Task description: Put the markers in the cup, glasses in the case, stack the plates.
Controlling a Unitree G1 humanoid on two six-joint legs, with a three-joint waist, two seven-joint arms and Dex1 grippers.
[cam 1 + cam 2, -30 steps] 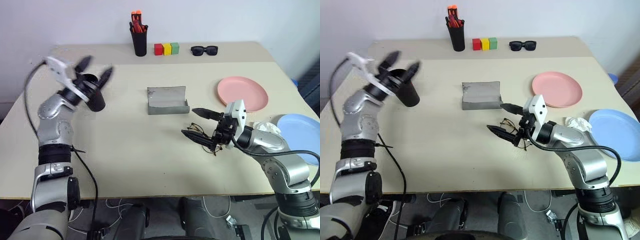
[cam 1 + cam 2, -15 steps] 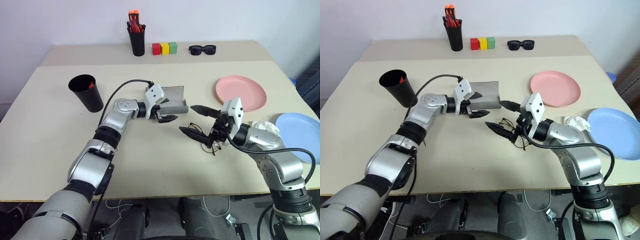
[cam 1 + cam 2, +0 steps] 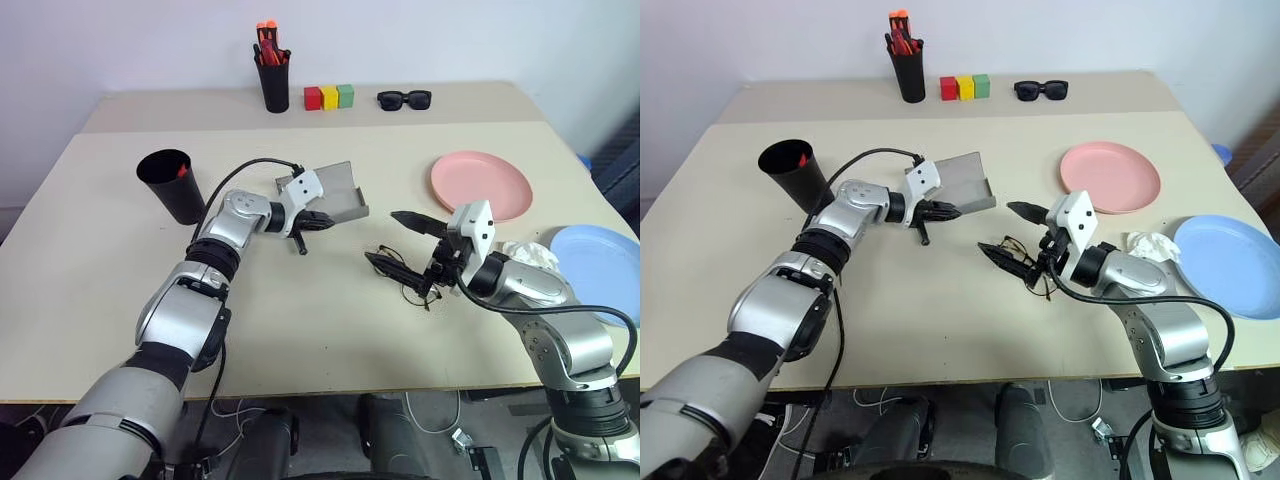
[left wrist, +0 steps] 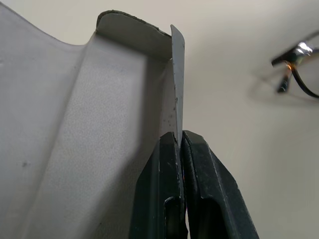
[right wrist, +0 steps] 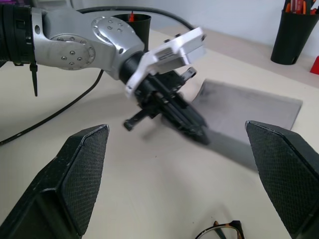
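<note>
Left gripper is clamped on the near wall of the grey case at mid-table, its arm reaching in from the left with the fingers pointing right and slightly down. Right gripper, spread wide and held level, straddles the glasses lying just right of the case. One red marker sits in the cup far left, while the glasses are uncased and the pink plate and blue plate lie unstacked, apart, at right.
</note>
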